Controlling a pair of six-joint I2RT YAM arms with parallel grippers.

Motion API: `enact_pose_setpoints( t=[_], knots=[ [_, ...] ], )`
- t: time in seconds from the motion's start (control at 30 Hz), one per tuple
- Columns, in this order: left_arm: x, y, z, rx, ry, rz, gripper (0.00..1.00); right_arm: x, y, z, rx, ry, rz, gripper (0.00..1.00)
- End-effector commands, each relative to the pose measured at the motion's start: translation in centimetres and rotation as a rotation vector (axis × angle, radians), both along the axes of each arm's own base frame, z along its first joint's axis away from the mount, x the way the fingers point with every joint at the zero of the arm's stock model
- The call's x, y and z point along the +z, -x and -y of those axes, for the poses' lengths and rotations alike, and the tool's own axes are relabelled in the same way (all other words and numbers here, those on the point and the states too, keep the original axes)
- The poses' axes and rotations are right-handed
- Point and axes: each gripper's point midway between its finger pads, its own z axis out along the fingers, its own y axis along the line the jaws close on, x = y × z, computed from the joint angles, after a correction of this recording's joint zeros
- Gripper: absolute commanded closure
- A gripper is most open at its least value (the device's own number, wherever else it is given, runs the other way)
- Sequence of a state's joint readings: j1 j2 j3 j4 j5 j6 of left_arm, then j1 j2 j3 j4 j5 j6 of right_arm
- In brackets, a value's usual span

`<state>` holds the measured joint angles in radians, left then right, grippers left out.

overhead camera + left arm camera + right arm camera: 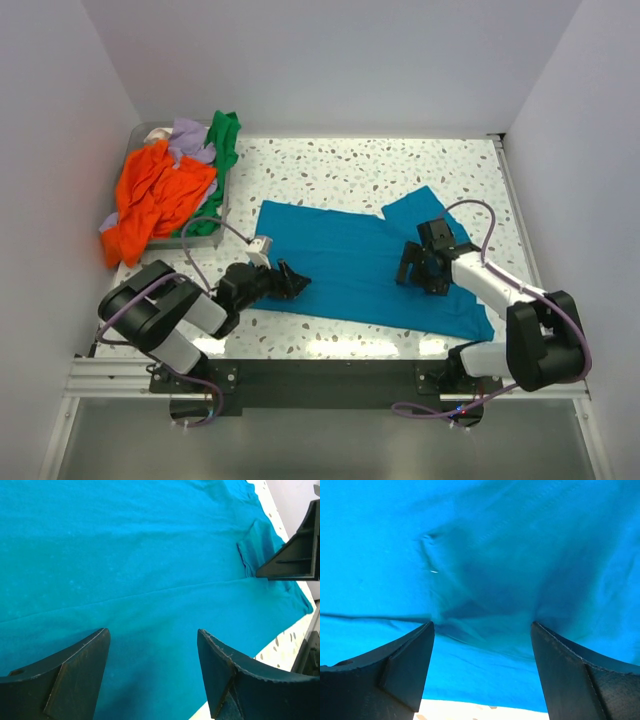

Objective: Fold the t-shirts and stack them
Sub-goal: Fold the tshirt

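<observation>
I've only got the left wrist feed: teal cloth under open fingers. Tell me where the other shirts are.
Observer: The orange shirt, green shirt and lavender shirt lie heaped, unfolded, in a grey bin at the far left corner of the table.
Operator: Now report the right gripper.
Observer: The right gripper stands open over the teal shirt, toward its right side, with nothing clamped.
Operator: Give me the shirt's layout.
Observer: It lies spread out across the middle of the table, one sleeve pointing toward the far right.
</observation>
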<state>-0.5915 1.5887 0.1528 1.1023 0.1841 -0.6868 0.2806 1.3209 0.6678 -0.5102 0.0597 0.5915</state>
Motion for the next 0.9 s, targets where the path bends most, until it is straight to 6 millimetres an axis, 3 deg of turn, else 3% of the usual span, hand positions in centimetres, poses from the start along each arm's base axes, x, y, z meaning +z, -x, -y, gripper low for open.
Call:
enact_pose_setpoints(
  t=[0.0, 0.07, 0.17, 0.2, 0.27, 0.3, 0.37, 0.4, 0.43, 0.5, 0.57, 0.6, 0.63, 0.67, 0.7, 0.83, 0.87],
  knots=[
    [-4.3, 3.2, -1.9, 0.015, -0.113, -0.169, 0.24, 1.6, -0.7, 1.0, -0.016, 0.055, 0.017, 0.19],
    [-3.4, 2.3, -1.8, 0.022, -0.122, -0.134, 0.23, 2.6, -1.6, 1.2, 0.0, 0.082, 0.028, 0.19],
    [-1.4, 0.3, -1.5, 0.041, -0.155, -0.067, 0.21, 5.6, -4.7, 0.9, 0.006, 0.082, 0.109, 0.19],
    [-1.3, 0.2, -1.8, 0.048, -0.183, -0.073, 0.2, 7.5, -6.4, 0.6, 0.006, 0.076, 0.165, 0.19],
    [1.6, -1.7, -1.5, 0.074, -0.182, 0.016, 0.18, 8.9, -8.4, 1.0, -0.01, 0.082, 0.206, 0.19],
    [1.8, -1.9, -1.7, 0.084, -0.204, 0.016, 0.16, 10.7, -10.4, 1.0, -0.018, 0.078, 0.263, 0.19],
    [4.3, -3.4, -2.0, 0.122, -0.214, 0.09, 0.11, 10.6, -12.9, 2.3, -0.042, 0.107, 0.273, 0.18],
    [5.1, -3.8, -2.5, 0.148, -0.225, 0.109, 0.1, 12.5, -14.9, 2.7, -0.065, 0.107, 0.318, 0.19],
    [6.1, -4.2, -2.5, 0.156, -0.229, 0.138, 0.08, 11.3, -16.3, 3.7, -0.08, 0.139, 0.29, 0.2],
    [7.1, -4.6, -3.0, 0.176, -0.246, 0.166, 0.05, 13.2, -19.8, 4.4, -0.1, 0.17, 0.367, 0.23],
    [8.2, -4.9, -3.0, 0.186, -0.244, 0.189, 0.03, 11.6, -22.2, 5.0, -0.089, 0.221, 0.347, 0.29],
    [8.3, -5.0, -3.2, 0.192, -0.256, 0.193, 0.03, 12.4, -24.0, 5.3, -0.099, 0.222, 0.375, 0.32],
    [8.7, -5.3, -3.3, 0.199, -0.257, 0.198, 0.03, 12.0, -24.9, 5.4, -0.098, 0.22, 0.37, 0.34],
    [8.8, -5.3, -3.4, 0.201, -0.263, 0.2, 0.03, 9.9, -25.9, 5.5, -0.096, 0.221, 0.336, 0.35],
    [8.7, -5.3, -3.5, 0.198, -0.275, 0.195, 0.03, 10.5, -27.4, 5.8, -0.105, 0.21, 0.36, 0.36],
    [9.1, -5.7, -3.7, 0.196, -0.297, 0.185, 0.03, 7.7, -31.0, 6.1, -0.089, 0.223, 0.342, 0.43],
    [9.0, -5.6, -3.8, 0.198, -0.303, 0.177, 0.04, 8.2, -32.1, 6.2, -0.091, 0.226, 0.356, 0.45]
  ],
)
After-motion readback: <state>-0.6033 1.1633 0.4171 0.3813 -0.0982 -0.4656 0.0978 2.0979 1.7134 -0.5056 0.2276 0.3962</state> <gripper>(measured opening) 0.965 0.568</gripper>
